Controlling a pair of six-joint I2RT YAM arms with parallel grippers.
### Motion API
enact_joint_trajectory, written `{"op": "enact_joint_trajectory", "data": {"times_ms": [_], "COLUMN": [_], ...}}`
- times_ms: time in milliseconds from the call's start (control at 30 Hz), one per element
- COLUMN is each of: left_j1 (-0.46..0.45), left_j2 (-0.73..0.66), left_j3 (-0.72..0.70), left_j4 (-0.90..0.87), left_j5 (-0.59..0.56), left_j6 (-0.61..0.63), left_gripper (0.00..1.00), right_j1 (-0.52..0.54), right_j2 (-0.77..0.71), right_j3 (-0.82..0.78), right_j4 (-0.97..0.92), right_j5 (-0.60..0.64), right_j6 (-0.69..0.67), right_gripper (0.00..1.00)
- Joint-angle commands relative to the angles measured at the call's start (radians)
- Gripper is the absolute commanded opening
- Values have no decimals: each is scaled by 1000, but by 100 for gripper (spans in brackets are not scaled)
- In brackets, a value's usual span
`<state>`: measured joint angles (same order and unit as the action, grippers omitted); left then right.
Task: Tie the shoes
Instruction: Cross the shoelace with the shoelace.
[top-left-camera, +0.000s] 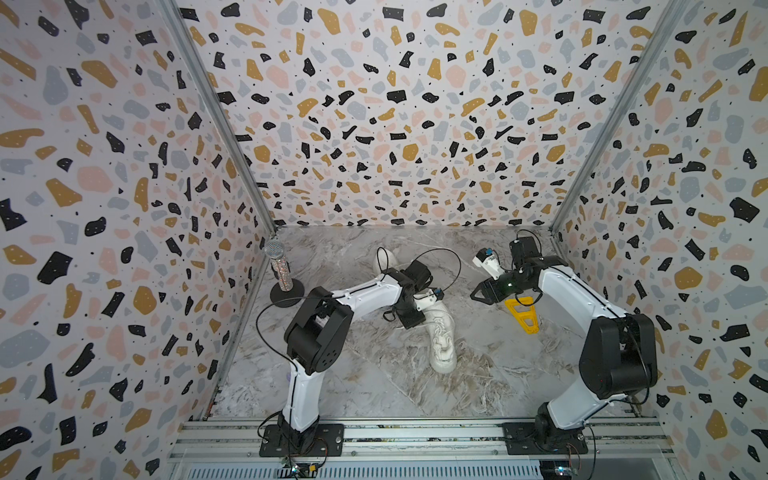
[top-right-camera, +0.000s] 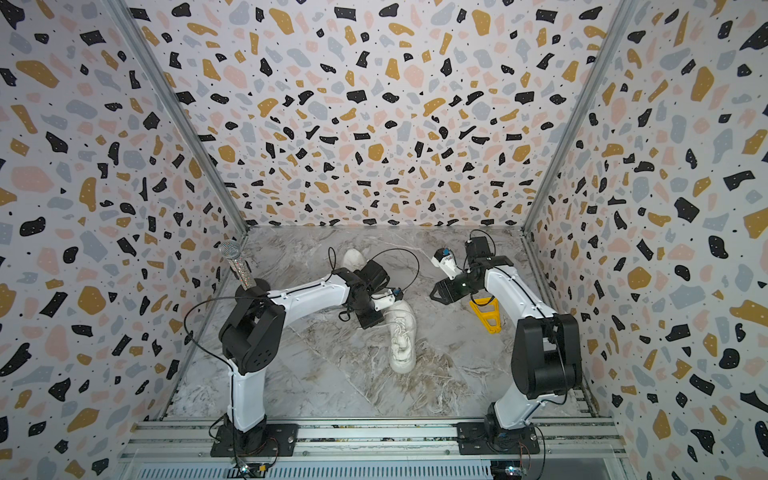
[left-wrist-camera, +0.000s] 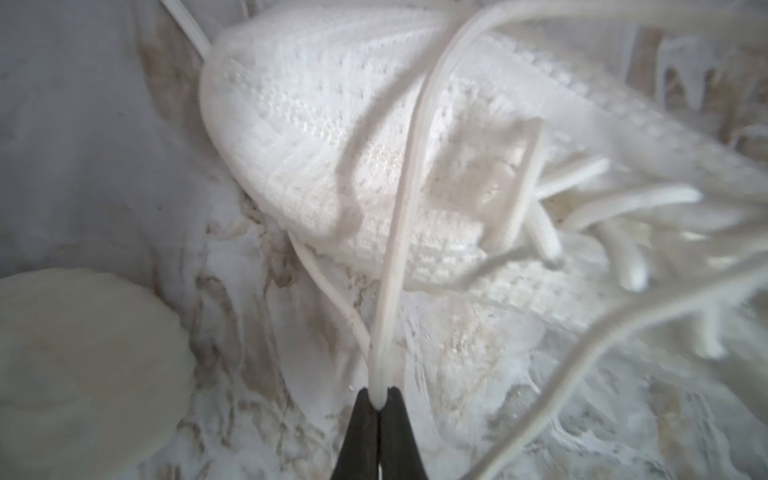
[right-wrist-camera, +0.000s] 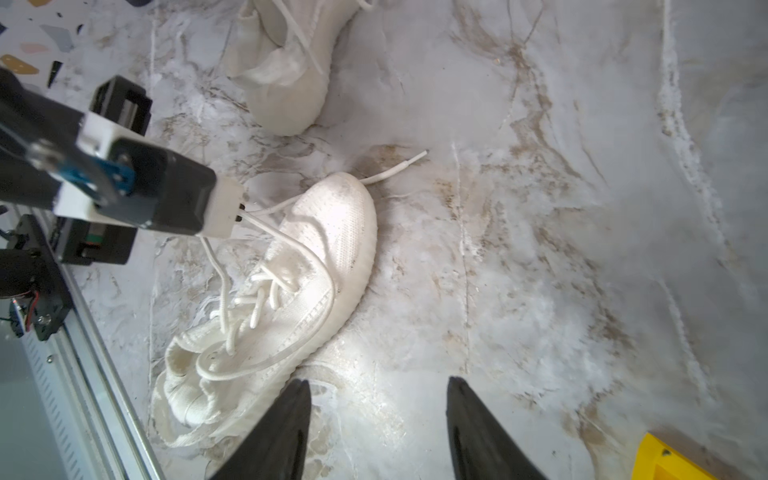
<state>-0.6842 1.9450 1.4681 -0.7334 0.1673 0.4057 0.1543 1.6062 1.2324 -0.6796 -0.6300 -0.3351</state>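
Two cream knit chunky-soled sneakers lie on grey marble-pattern tabletop (top-left-camera: 374, 386): near sneaker (top-left-camera: 442, 345) mid-table, heel toward my bases; far sneaker (top-left-camera: 384, 259) beyond it, apart. My left gripper (left-wrist-camera: 379, 401) pinched tight on long white lace (left-wrist-camera: 401, 249) of near sneaker, just beside its toe. My right gripper (right-wrist-camera: 379, 380) spread wide, empty, above bare tabletop beside near sneaker. Yellow plastic frame (top-left-camera: 524, 316) near my right gripper.

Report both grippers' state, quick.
Left gripper: shut on a lace.
Right gripper: open, empty.
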Motion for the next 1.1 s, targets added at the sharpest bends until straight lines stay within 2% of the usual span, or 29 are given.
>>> {"op": "enact_joint_trajectory", "data": {"times_ms": [0, 133, 267, 433, 633, 733, 900, 1067], "left_j1": [18, 35, 46, 56, 81, 86, 90, 106], "left_j2": [-72, -116, -131, -136, -126, -124, -119, -110], "left_j3": [32, 86, 165, 212, 254, 256, 257, 268], "left_j4": [-86, -161, -233, -261, -291, -295, -294, -294], "left_j5": [66, 130, 221, 290, 390, 410, 435, 487], "left_j6": [39, 59, 65, 45, 2, -6, -14, -34], "left_gripper": [0, 0, 0, 0, 0, 0, 0, 0], "right_j1": [9, 58, 141, 209, 269, 302, 333, 344], "right_j2": [-89, -134, -159, -184, -187, -185, -159, -121], "right_j3": [-20, -37, -61, -179, -311, -362, -391, -407], "right_j4": [3, 15, 69, 304, 574, 675, 764, 829], "right_j5": [-135, -188, -203, -240, -214, -190, -116, -99], "right_j6": [-62, -117, -147, -82, 37, 56, 96, 130], "right_gripper": [55, 51, 41, 31, 20, 15, 11, 11]}}
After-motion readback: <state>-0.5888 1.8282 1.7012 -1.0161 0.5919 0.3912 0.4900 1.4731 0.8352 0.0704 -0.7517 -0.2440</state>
